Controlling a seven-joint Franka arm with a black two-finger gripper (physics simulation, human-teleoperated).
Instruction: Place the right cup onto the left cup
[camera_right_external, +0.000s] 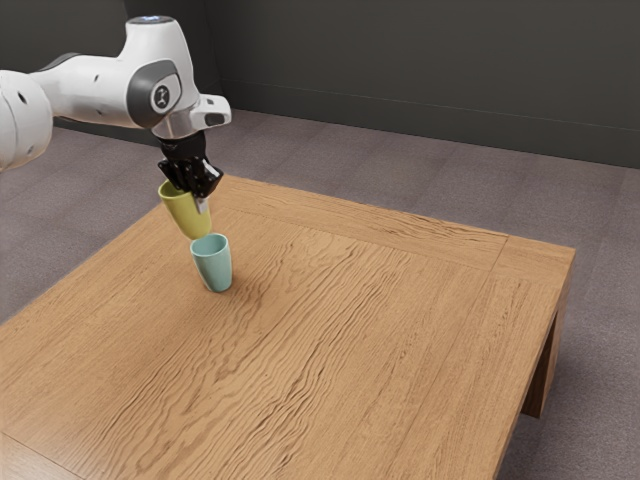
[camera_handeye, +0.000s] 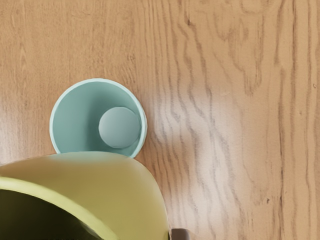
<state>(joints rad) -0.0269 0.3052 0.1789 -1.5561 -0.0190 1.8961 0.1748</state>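
- Since the yellow cup (camera_right_external: 187, 214) is hanging in the gripper (camera_right_external: 201, 190) with its base off the table (camera_right_external: 400, 340), I'd call the grasp and lift done, so maybe halfway there.
- Fingers are pinching the yellow cup by its wall near the rim, as far as I can make out at that angle.
- That one is presumably the "right" cup. It's tilted, mouth up, over the part of the table by the exterior view's upper-left corner.
- The teal cup (camera_handeye: 72, 118) is the target, I guess. It's upright and open on the table, near that same corner but a bit further in, nothing inside it.
- Yellow's lower end is just beside the teal rim, not over its middle. Can't tell if they touch.
- What's left, imo: center it over the teal mouth, straighten it, lower it in, let go, back off. Coming down from here could clip the rim and tip teal over.
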